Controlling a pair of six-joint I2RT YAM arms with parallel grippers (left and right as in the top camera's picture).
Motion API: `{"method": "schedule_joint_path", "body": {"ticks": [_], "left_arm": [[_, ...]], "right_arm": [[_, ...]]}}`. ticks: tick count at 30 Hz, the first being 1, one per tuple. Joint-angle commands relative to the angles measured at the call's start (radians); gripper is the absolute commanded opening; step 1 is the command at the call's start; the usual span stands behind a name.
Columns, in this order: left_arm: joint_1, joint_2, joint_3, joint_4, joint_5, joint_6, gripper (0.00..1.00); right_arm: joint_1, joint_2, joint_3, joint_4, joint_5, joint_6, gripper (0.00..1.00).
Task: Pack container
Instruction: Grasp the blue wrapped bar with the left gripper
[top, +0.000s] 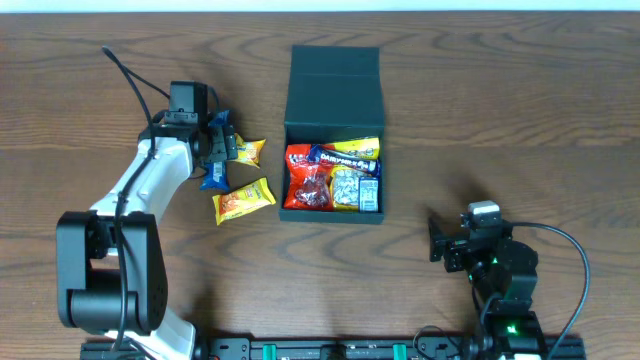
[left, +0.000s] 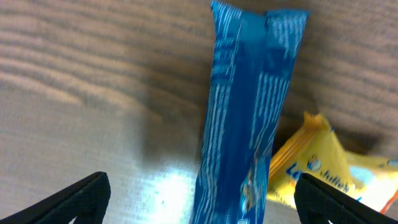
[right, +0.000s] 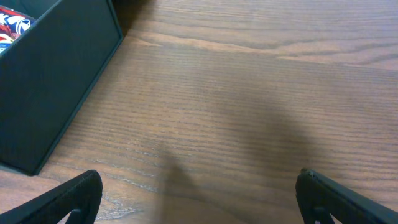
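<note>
The container (top: 333, 75), a dark square box with its flap lid folded back, sits at mid-table with several snack packets (top: 332, 178) inside. To its left, my left gripper (top: 222, 143) hovers open over a blue packet (top: 213, 180). In the left wrist view the blue packet (left: 249, 112) lies lengthwise between the wide-apart fingers (left: 81, 199), untouched, with the left gripper (left: 202, 202) straddling it. A yellow packet (left: 323, 168) lies beside the blue one. My right gripper (top: 436, 240) stands open and empty right of the box. The box wall (right: 56, 74) shows at the upper left of the right wrist view.
Two yellow packets lie loose on the wooden table, one (top: 250, 150) next to the left gripper and one (top: 243, 200) nearer the front. Bare wood lies under the right gripper (right: 199, 199). The arm bases stand along the front edge.
</note>
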Motion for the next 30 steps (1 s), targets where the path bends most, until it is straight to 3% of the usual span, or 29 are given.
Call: {"method": "schedule_joint_path", "body": {"ticks": [1, 4, 10, 19, 30], "left_arm": [[0.003, 0.034, 0.014, 0.028, -0.021, 0.018, 0.96], [0.003, 0.052, 0.014, 0.044, -0.021, 0.019, 1.0], [0.003, 0.069, 0.014, 0.066, -0.029, 0.034, 0.69], [0.003, 0.07, 0.014, 0.084, -0.029, 0.037, 0.5], [0.003, 0.076, 0.013, 0.118, -0.016, 0.037, 0.62]], "right_arm": [[-0.006, -0.005, -0.004, 0.0, 0.003, 0.005, 0.99], [-0.006, -0.005, -0.004, 0.0, 0.003, 0.005, 0.99], [-0.006, -0.005, -0.004, 0.0, 0.003, 0.005, 0.99], [-0.006, -0.005, -0.004, 0.0, 0.003, 0.005, 0.99], [-0.006, -0.005, -0.004, 0.0, 0.003, 0.005, 0.99]]}}
